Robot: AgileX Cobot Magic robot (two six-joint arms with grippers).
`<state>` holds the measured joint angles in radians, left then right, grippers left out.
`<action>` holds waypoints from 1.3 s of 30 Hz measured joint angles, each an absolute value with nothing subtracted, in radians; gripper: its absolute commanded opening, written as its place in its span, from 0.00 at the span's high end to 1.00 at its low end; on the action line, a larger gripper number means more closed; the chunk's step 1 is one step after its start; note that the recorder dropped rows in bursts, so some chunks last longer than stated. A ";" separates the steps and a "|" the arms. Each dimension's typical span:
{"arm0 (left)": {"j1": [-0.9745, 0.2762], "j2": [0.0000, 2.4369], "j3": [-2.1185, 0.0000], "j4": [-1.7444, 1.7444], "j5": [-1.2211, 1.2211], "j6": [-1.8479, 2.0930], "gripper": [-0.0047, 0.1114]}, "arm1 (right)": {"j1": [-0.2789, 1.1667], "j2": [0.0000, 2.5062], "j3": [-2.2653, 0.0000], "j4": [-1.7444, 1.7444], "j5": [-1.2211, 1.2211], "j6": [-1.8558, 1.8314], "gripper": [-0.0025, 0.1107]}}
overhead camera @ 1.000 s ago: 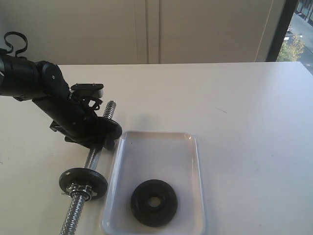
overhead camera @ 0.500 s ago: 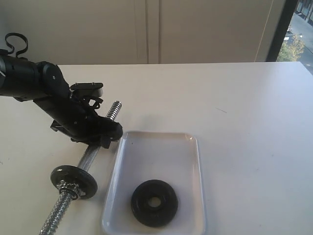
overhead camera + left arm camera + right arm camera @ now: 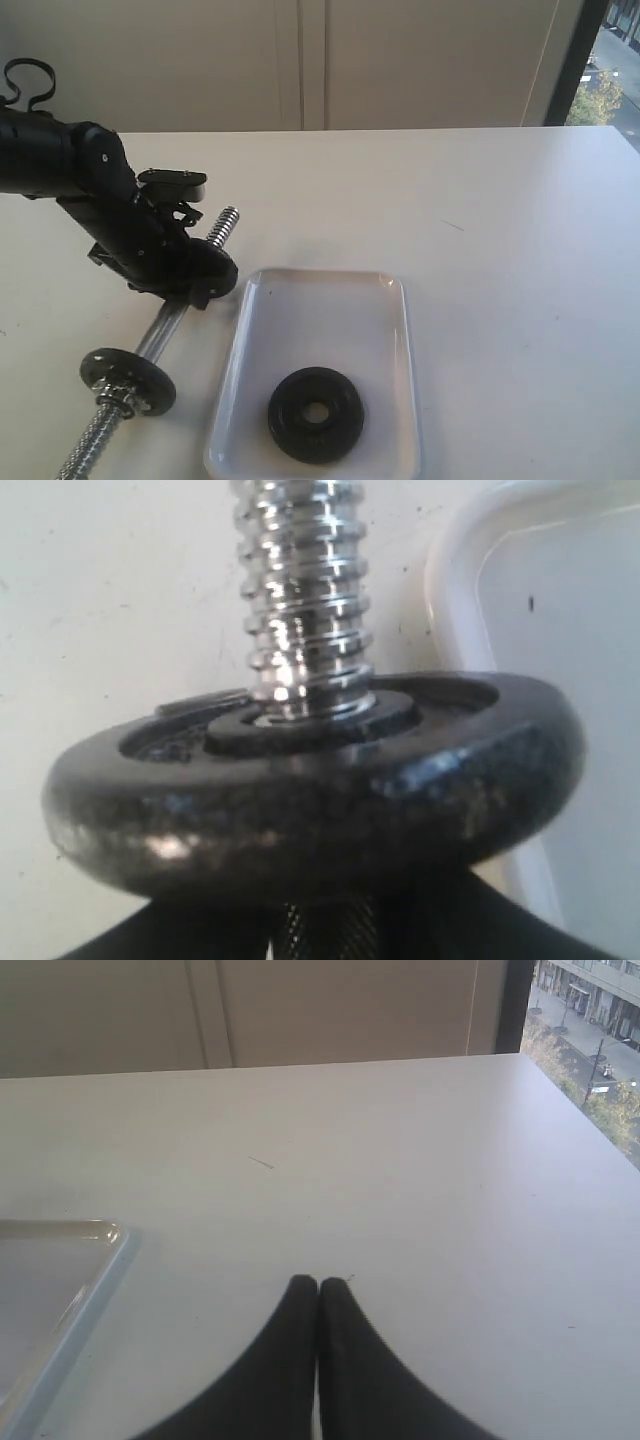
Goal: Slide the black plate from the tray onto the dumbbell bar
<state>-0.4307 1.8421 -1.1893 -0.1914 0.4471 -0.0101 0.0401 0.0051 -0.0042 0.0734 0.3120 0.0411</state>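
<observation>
The black plate (image 3: 316, 413) lies flat at the near end of the white tray (image 3: 325, 300). Left of the tray, the chrome dumbbell bar (image 3: 160, 335) runs slantwise, its far threaded end (image 3: 305, 590) pointing away from me. My left gripper (image 3: 192, 282) is shut on the bar's knurled middle (image 3: 322, 925). Directly past the jaws a black disc (image 3: 320, 785) sits on the bar. A second disc (image 3: 128, 379) with a silver nut sits near the bar's near end. My right gripper (image 3: 318, 1286) is shut and empty above bare table; it is out of the exterior view.
The tray's corner (image 3: 70, 1245) shows beside the right gripper. The white table (image 3: 500, 250) stretches right of the tray. A wall and a window stand behind the table's far edge.
The bar's near end with its disc has swung left, away from the tray. The left gripper holding it has shifted a little left.
</observation>
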 measured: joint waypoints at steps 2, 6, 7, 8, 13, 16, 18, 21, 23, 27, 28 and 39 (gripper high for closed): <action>-0.431 1.823 -1.185 -0.170 0.476 -0.012 0.96 | 0.040 0.005 -0.004 0.073 0.312 0.041 0.98; -0.431 1.785 -1.185 -0.151 0.517 -0.007 0.96 | 0.040 0.005 -0.004 0.073 0.312 0.041 0.98; -0.431 1.778 -1.185 -0.147 0.525 0.000 0.96 | 0.040 0.005 -0.004 0.073 0.312 0.041 0.98; -0.431 1.773 -1.185 -0.142 0.533 -0.007 0.96 | 0.040 0.005 -0.004 0.073 0.312 0.041 0.98; -0.431 1.752 -1.185 -0.131 0.578 0.021 0.96 | 0.040 0.005 -0.004 0.073 0.312 0.041 0.98; -0.431 1.742 -1.185 -0.125 0.612 0.065 0.96 | 0.040 0.005 -0.004 0.073 0.312 0.041 0.98; -0.431 1.737 -1.185 -0.121 0.636 0.091 0.96 | 0.040 0.005 -0.004 0.073 0.312 0.041 0.98; -0.431 1.737 -1.185 -0.119 0.653 0.120 0.96 | 0.040 0.005 -0.004 0.073 0.312 0.041 0.98; -0.431 1.733 -1.173 -0.131 0.649 0.137 0.96 | 0.040 0.005 -0.004 0.073 0.312 0.041 0.98; -0.431 1.716 -1.134 -0.176 0.613 0.206 0.96 | 0.040 0.005 -0.004 0.073 0.312 0.041 0.98; -0.431 1.713 -1.126 -0.188 0.609 0.222 0.96 | 0.040 0.005 -0.004 0.073 0.312 0.041 0.98; -0.431 1.665 -1.067 -0.219 0.604 0.265 0.96 | 0.040 0.005 -0.004 0.114 0.289 0.072 0.98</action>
